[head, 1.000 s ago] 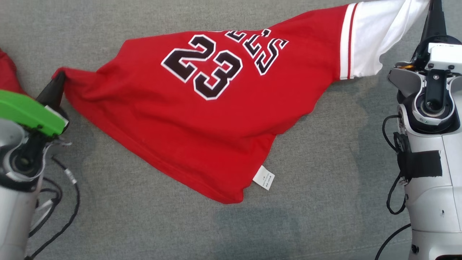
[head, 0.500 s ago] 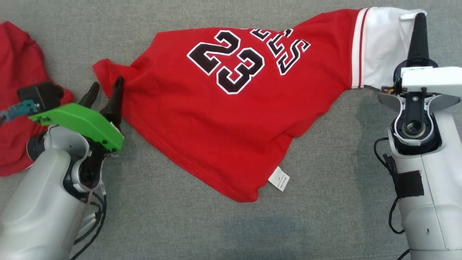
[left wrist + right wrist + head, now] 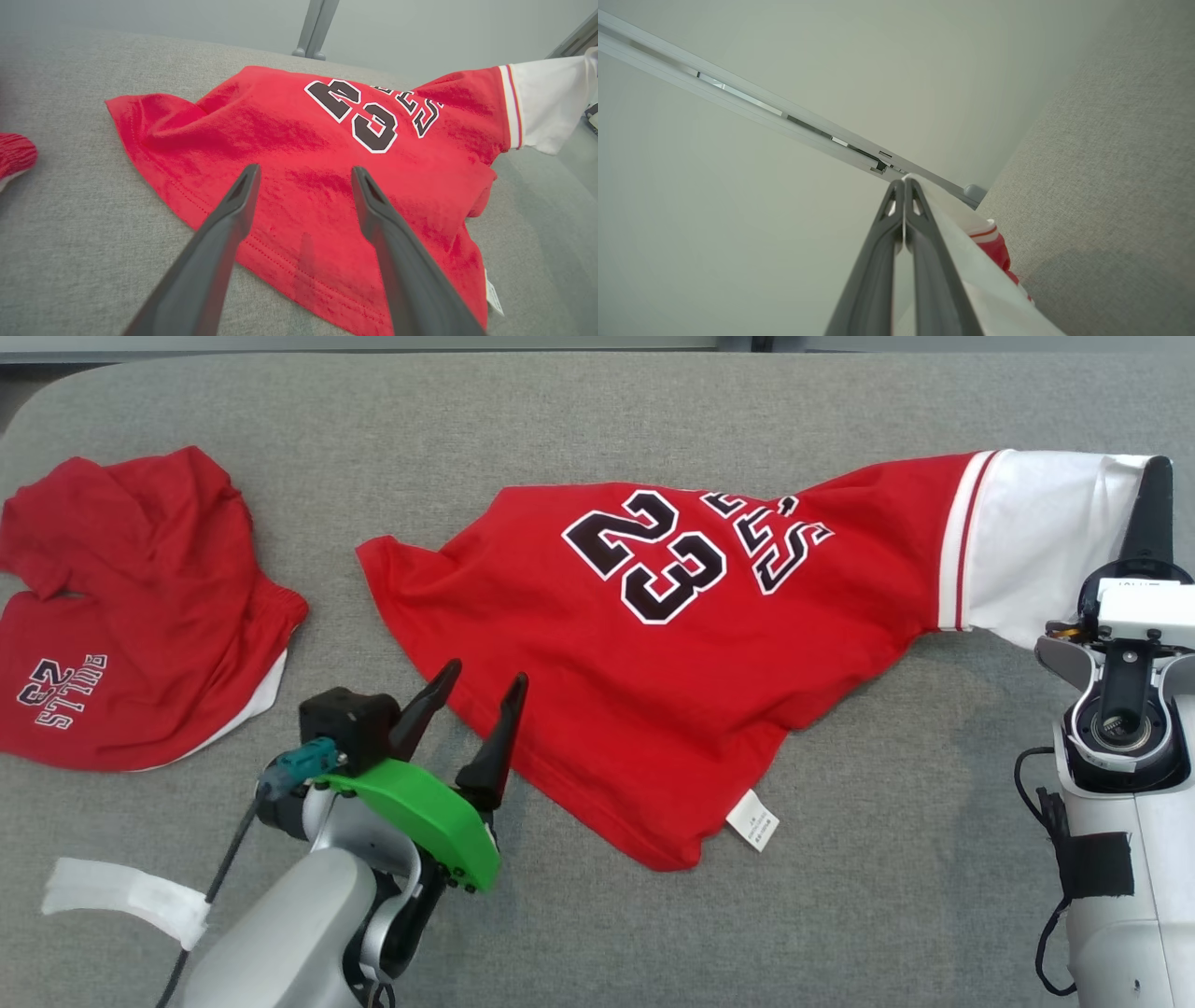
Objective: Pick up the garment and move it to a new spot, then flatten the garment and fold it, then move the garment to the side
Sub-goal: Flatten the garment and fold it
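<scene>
Red jersey (image 3: 653,709) sprawls left-to-right across the grey desk (image 3: 840,915), its white sleeve (image 3: 1036,541) pinched in the right claw (image 3: 1158,467), its loose hem (image 3: 597,803) lying just ahead of the spread left claw (image 3: 487,672).

Crumpled red printed garment (image 3: 140,616) at left of grey fabric surface (image 3: 840,915), white strip (image 3: 121,893), perhaps tape, lower left.

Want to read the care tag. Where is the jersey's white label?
In the head view the white label sticks out from the near hem of the red jersey, right of the open left gripper.
</scene>
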You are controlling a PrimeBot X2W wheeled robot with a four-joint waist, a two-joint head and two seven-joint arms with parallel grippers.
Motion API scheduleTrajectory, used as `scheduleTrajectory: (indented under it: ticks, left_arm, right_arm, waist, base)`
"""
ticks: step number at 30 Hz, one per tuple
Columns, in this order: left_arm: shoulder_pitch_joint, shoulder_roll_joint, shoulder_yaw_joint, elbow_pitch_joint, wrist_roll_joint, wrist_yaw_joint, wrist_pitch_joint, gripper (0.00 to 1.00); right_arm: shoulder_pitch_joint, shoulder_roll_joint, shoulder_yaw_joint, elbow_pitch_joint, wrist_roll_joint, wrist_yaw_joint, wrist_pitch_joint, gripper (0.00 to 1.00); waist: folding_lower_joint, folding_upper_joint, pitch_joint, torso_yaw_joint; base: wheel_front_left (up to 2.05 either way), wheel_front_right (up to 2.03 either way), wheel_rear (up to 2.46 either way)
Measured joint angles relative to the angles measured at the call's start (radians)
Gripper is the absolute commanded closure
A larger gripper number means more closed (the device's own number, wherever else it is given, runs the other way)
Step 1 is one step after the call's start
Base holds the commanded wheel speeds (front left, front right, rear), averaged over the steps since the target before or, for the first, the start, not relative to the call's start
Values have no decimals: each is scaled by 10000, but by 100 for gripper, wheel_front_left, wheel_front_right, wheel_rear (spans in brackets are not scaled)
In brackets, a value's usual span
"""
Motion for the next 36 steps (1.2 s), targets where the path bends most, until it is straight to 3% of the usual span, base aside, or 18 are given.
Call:
scheduleTrajectory:
  ticks: [11, 20, 26, 36]
  left_arm:
    - [460, -238, -2238, -991, 1400, -75, 357, 0]
    - [155, -780, -3007, -970, 1969, -169, 782, 0]
    - [-269, -1206, -3490, -571, 2343, -322, 1001, 0]
    - [-530, -1557, -3513, 324, 2608, -322, 800, 0]
  right_arm:
    - [-395, 44, 4, -36, -880, -19, 0, 100]
    - [-1969, 36, -265, 761, -2661, -19, 0, 100]
    - [-2680, -17, -895, 1227, -3221, -19, 0, 100]
    - [-3387, -21, -1553, 2031, -4027, -19, 0, 100]
  waist:
    - [0, 0, -227, 62]
    - [0, 0, 512, -200]
    - [0, 0, 1078, -215]
    - [0, 0, 1532, 188]
  base:
    - [0, 0, 0]
    - [0, 0, 0]
    - [0, 0, 0]
    - [0, 0, 0]
